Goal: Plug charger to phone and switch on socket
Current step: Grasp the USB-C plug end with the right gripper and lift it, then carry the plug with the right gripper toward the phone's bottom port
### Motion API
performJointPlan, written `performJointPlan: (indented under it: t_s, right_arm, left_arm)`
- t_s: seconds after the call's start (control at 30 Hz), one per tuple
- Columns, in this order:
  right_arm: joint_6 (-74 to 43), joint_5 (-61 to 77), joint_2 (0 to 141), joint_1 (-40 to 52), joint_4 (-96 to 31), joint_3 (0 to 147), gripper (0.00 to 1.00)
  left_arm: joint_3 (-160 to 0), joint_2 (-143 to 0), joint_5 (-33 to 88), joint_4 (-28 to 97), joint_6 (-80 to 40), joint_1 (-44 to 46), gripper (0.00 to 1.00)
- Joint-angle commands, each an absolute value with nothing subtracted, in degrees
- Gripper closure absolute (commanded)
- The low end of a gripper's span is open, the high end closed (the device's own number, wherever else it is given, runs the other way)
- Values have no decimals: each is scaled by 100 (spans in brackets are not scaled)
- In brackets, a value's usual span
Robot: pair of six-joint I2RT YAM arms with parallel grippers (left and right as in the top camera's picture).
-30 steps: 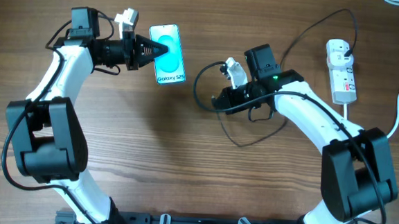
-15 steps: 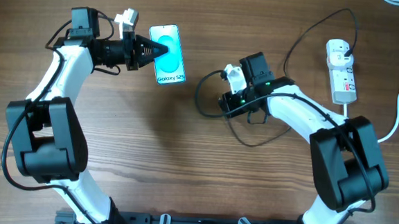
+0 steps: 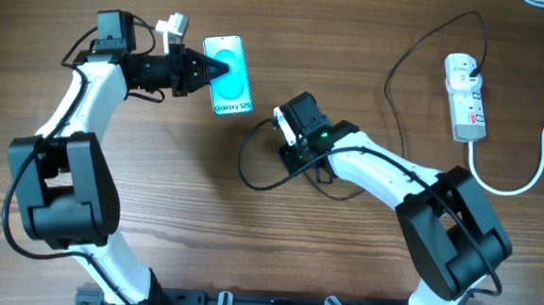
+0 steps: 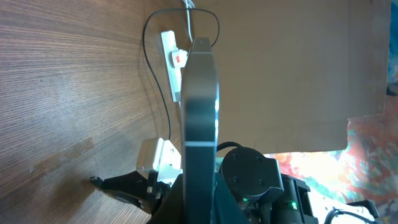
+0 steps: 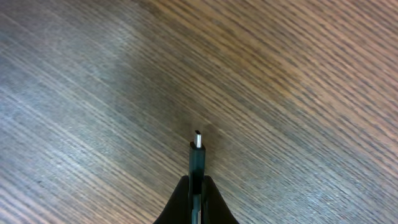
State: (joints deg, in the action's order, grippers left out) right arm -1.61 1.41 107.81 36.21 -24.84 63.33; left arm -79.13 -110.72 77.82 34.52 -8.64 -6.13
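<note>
The left jaws pinch the phone (image 3: 229, 74) at upper left, its long axis running up-down in the frame. The right jaws, clamped on the charger (image 5: 197, 152) just behind its plug, sit nearest, lower right of the phone's bottom edge.

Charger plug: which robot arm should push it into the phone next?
Probably the right. The right gripper pinches the charger with its metal tip sticking out in front, while the left gripper is busy holding the phone.
</note>
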Motion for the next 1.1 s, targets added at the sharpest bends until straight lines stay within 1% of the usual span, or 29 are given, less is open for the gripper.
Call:
performJointPlan:
  t_s: [0.0,0.07,0.23,0.37,0.47,0.63,0.8,0.83,0.97,1.07]
  right_arm:
    - [-303,64,10855,3621,-2493,6287,96]
    - [-305,412,10855,3621,-2512,6287,95]
    - [-301,473,10855,3623,-2543,6287,87]
    - [-303,473,10855,3649,-2552,6287,87]
    - [-298,473,10855,3658,-2554,6287,84]
    - [-296,471,10975,3658,-2550,6287,82]
    - [-257,473,11340,3658,-2534,6287,89]
    - [-250,473,11340,3658,-2528,6287,96]
    - [-143,545,11216,3651,-2679,6475,96]
    - [-165,1334,10578,3618,-3085,6744,96]
  left_arm:
    - [-7972,-11080,7894,3468,-777,-589,96]
    - [-7972,-11083,7874,3468,-777,-589,96]
    - [-7972,-11080,7874,3470,-777,-589,96]
    - [-7972,-11083,7874,3470,-777,-589,96]
    - [-7972,-11080,7874,3470,-777,-589,96]
    - [-7972,-11080,7876,3496,-777,-589,96]
    - [-7972,-11083,7874,3496,-777,-589,96]
    - [-7972,-11083,7874,3496,-777,-589,96]
    - [-7972,-11080,7874,3494,-777,-589,96]
    - [-7972,-11080,7762,3487,-775,-589,96]
